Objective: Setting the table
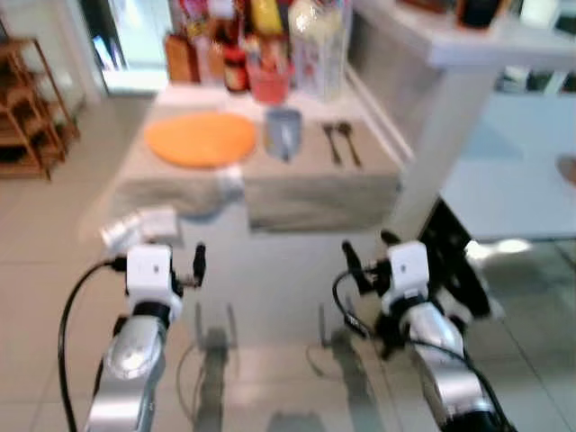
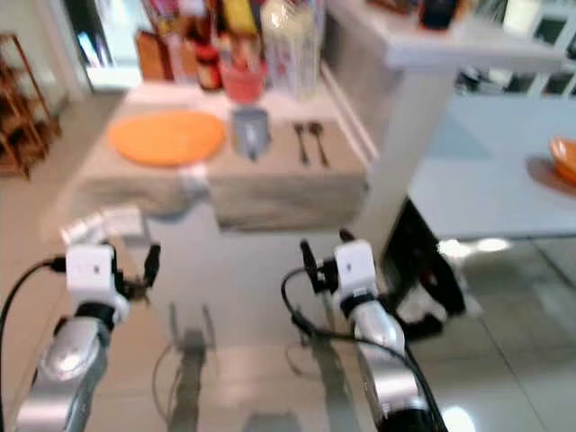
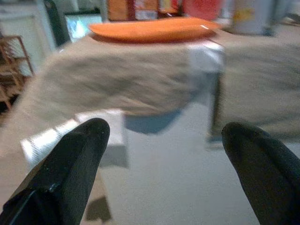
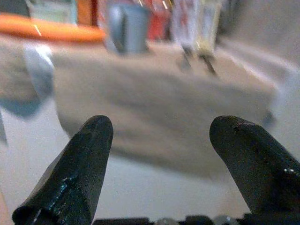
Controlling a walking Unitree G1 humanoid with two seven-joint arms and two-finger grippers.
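Note:
A low table (image 1: pixel 315 193) draped in a beige cloth stands ahead of me. On it lie an orange plate (image 1: pixel 200 138), a grey-blue mug (image 1: pixel 283 133) and two dark pieces of cutlery (image 1: pixel 340 142) side by side to the mug's right. My left gripper (image 1: pixel 171 259) and right gripper (image 1: pixel 369 252) are both raised in front of the table, short of its near edge, open and holding nothing. The left wrist view looks between its fingers (image 3: pixel 70 164) at the plate (image 3: pixel 152 29). In the right wrist view the mug (image 4: pixel 126 28) and cutlery (image 4: pixel 197 58) lie beyond its fingers (image 4: pixel 79 164).
Bottles and jars (image 1: pixel 252 45) crowd the table's far edge. A white counter with a thick post (image 1: pixel 450 117) rises at the right, with an orange bowl (image 2: pixel 562 157) beyond it. A wooden shelf (image 1: pixel 27 108) stands far left. A white object (image 1: pixel 139 225) hangs at the lower left corner of the table's cloth.

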